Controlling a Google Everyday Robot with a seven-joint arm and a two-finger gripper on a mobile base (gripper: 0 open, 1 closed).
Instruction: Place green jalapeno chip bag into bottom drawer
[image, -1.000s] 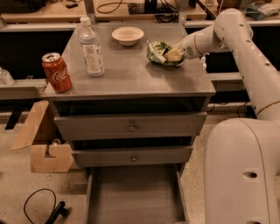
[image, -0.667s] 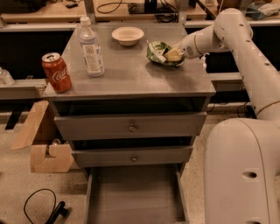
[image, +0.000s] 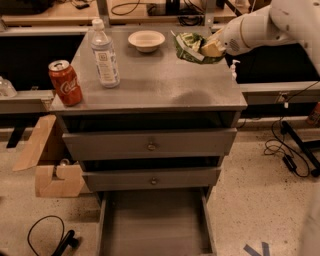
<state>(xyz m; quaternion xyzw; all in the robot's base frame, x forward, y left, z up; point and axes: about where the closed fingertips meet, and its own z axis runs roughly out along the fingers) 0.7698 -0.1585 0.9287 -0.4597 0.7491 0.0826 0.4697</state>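
Now the tool is clamped on the green chip bag and has lifted it just clear of the counter, near its back right corner. The grasp apparently holds, so the open bottom drawer comes next.

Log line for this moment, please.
gripper: shut on green jalapeno chip bag | where: over cabinet top, beside bowl | bottom drawer: open, bag not in
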